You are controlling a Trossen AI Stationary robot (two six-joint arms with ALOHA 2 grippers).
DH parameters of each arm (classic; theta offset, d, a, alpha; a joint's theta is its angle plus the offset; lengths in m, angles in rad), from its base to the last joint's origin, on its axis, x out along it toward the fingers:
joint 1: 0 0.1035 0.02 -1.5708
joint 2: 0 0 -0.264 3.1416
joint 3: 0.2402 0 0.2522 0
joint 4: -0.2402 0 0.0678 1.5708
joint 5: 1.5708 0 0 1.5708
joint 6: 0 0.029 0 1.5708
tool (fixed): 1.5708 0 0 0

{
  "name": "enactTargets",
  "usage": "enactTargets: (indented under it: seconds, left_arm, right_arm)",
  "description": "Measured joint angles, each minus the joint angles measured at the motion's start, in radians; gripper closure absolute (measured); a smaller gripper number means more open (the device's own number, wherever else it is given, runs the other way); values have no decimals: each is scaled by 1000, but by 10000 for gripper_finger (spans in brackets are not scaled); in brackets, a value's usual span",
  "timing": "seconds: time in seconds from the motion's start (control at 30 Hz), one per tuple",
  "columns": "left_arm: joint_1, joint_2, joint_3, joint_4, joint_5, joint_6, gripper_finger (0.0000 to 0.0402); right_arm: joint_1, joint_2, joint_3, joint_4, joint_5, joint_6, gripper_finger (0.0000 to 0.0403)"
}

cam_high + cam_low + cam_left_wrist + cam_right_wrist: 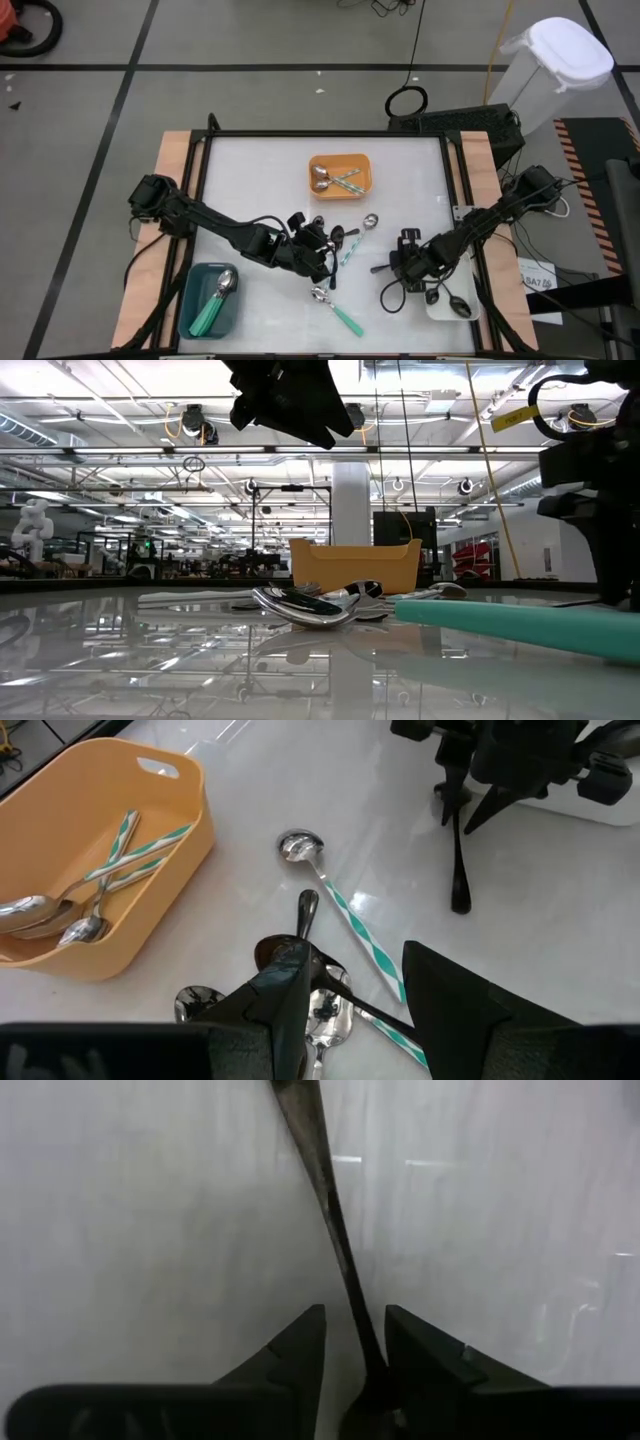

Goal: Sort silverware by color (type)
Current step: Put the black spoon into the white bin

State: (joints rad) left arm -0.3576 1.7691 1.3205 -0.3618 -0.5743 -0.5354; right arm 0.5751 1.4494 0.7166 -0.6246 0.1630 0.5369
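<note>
From above, you see a white table (pixel 260 170) framed in pale wood, on a grey floor crossed by dark tape lines. Take the orange tray (pixel 340 175) as your landmark: it holds striped-handled spoons. Toward the left arm's corner sits a teal tray (pixel 213 300) with a teal-handled spoon (pixel 212 307); toward the right arm's side, a white tray (pixel 452 303) holds a black spoon. The left gripper (pixel 322 262) hangs over the loose pile of spoons (pixel 340 240) just in front of the orange tray. The right gripper (pixel 400 266) is down at a black spoon (pixel 383 268) beside the white tray.

The low view gives you what the overhead cannot: a workshop hall with ceiling trusses and lamps mirrored in the glossy tabletop, with the orange tray behind the pile.

From the left wrist, your fingers (pixel 455 1010) stand spread over the pile, gripping nothing.

From the right wrist, the black spoon's handle (pixel 335 1220) runs between the two fingers (pixel 425 1355), which sit close on either side; you cannot tell whether they pinch it.
</note>
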Motion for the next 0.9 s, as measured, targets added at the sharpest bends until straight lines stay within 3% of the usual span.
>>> enactTargets:
  seconds: [0.4, 0.73, 0.9]
  left_arm:
    - [0, 0, 0, 0, 0, 0, 240]
    - [0, 0, 0, 0, 0, 0, 240]
    - [0, 0, 0, 0, 0, -1, 240]
  right_arm:
    - [1, 0, 0, -2, -10, -16, 390]
    - [1, 5, 70, -105, -10, -59, 392]
    - [3, 4, 154, -194, 51, -84, 393]
